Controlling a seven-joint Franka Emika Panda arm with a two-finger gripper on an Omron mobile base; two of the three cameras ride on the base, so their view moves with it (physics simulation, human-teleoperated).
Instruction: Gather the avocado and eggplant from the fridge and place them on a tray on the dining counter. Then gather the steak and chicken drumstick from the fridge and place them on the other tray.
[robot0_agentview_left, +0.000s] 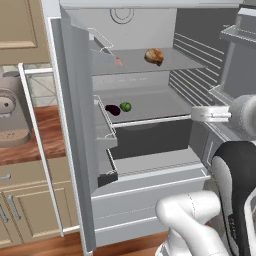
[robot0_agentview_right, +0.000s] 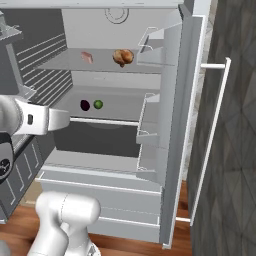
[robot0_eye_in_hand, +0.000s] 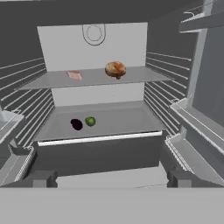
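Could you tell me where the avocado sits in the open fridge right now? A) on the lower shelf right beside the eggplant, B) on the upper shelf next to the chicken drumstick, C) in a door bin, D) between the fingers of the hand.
A: the green avocado lies on the lower shelf right beside the dark eggplant, while the chicken drumstick and steak are on the shelf above.
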